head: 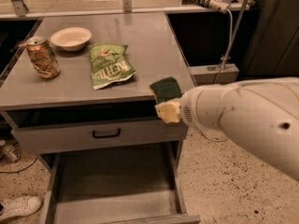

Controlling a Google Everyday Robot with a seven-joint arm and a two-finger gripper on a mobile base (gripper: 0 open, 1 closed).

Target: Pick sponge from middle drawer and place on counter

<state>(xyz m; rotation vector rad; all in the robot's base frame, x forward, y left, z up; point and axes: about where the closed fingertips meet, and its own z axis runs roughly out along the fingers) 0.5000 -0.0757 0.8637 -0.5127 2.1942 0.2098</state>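
Note:
The sponge [165,89], dark green face up on a yellow body, hangs at the tip of my white arm, level with the counter's front right edge. My gripper [174,110] is shut on the sponge; its fingers are mostly hidden behind the arm's end and the sponge. The counter [140,41] is the flat grey cabinet top to the left of the sponge. The middle drawer [112,183] stands pulled out below, with its grey floor bare.
On the counter lie a green chip bag [109,65], a drink can [42,57] and a white bowl [71,37]. A drawer front with a black handle [106,134] sits above the open drawer. A white shoe [18,207] lies on the floor at left.

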